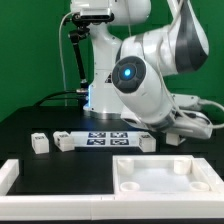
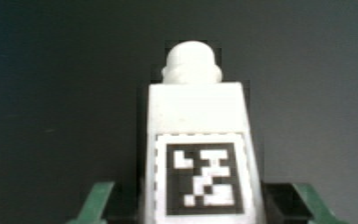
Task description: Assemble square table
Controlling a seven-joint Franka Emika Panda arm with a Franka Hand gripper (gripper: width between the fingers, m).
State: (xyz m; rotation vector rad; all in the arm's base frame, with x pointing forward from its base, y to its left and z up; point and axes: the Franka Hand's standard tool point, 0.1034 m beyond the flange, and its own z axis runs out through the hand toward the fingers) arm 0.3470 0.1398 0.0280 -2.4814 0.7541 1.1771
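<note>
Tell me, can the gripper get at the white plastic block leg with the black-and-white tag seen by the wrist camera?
Probably yes: the white plastic block leg lies between the fingers of the gripper, and nothing stands in the way.

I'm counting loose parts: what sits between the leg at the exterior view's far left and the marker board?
Another white leg lies there, between the far-left leg and the marker board; the exterior view shows it.
</note>
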